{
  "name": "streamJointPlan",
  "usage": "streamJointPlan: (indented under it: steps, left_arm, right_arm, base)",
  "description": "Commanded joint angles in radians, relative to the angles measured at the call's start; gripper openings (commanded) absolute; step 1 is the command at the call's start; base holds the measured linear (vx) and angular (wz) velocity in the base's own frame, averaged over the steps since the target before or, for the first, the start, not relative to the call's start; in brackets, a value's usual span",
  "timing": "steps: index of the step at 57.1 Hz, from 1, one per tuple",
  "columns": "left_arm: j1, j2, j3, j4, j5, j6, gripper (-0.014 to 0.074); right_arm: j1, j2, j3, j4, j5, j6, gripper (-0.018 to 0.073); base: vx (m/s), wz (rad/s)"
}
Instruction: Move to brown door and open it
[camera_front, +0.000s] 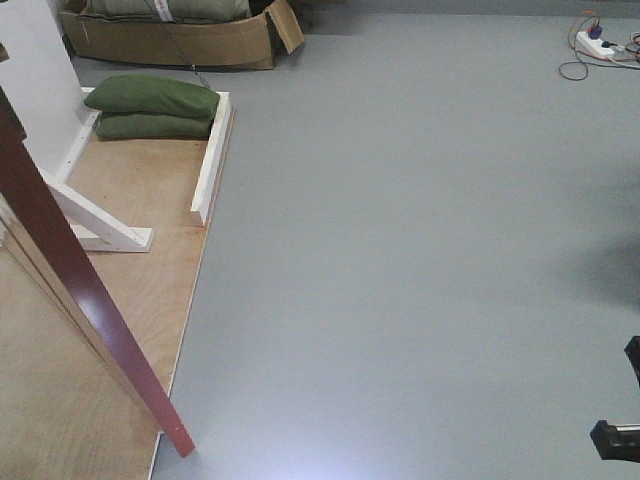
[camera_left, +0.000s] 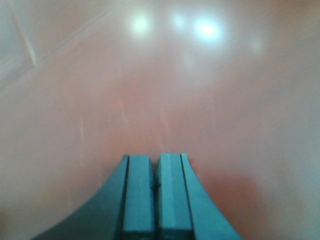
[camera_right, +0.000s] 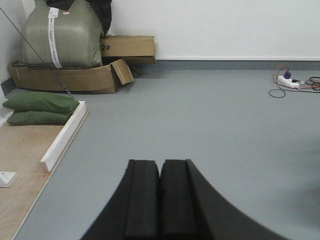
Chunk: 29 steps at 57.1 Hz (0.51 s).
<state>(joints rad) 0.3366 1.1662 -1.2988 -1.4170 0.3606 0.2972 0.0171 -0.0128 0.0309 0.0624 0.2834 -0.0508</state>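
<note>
The brown door (camera_front: 100, 295) shows in the front view only as a glossy reddish-brown edge slanting across the left side, swung out over the plywood floor. In the left wrist view the door's glossy reddish-brown face (camera_left: 160, 90) fills the frame, very close, with light spots reflected on it. My left gripper (camera_left: 155, 157) is shut, empty, its tips right at that face. My right gripper (camera_right: 160, 162) is also shut and empty, hanging over bare grey floor away from the door. No handle or lock shows in any view.
A plywood platform (camera_front: 140, 280) with a white rail (camera_front: 212, 155) and a white diagonal brace (camera_front: 95, 220) lies left. Green sandbags (camera_front: 150, 105) and a cardboard box (camera_front: 170, 40) stand behind. A power strip with cables (camera_front: 598, 45) lies far right on the grey floor (camera_front: 420, 250).
</note>
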Motion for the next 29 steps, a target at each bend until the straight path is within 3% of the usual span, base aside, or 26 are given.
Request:
streamJointPlan:
  steps: [1, 29]
  left_arm:
    - [-0.006, -0.016, -0.029, -0.032, 0.026, 0.002, -0.0006]
    - [-0.006, -0.015, -0.029, -0.032, 0.025, 0.002, -0.0006]
  right_arm:
    - [-0.001, -0.006, 0.005, 0.000, -0.082, -0.006, 0.0000]
    - [-0.001, -0.006, 0.005, 0.000, -0.082, -0.006, 0.0000]
  base:
    - [0.08, -0.02]
    - [0.07, -0.05]
